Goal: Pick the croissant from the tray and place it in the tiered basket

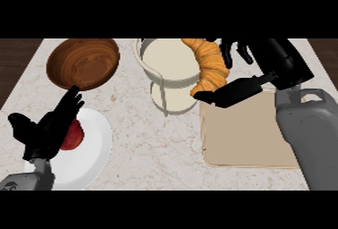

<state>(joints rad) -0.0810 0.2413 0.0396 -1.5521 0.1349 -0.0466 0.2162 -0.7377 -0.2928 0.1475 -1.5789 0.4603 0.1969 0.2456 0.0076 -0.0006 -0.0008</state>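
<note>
A golden croissant (210,66) hangs over the right rim of the cream tiered basket (169,58) at the top middle. My right hand (264,71) is shut on the croissant, thumb below it and fingers behind its upper end. The beige tray (244,134) lies below that hand, nothing showing on its bare surface. My left hand (49,127) rests open at the lower left, fingers up, over a white plate.
A brown wooden bowl (84,62) sits at the top left. A white plate (89,152) at the lower left carries a red fruit (74,136), partly hidden by my left hand. The basket's lower tier (173,99) shows under the upper one.
</note>
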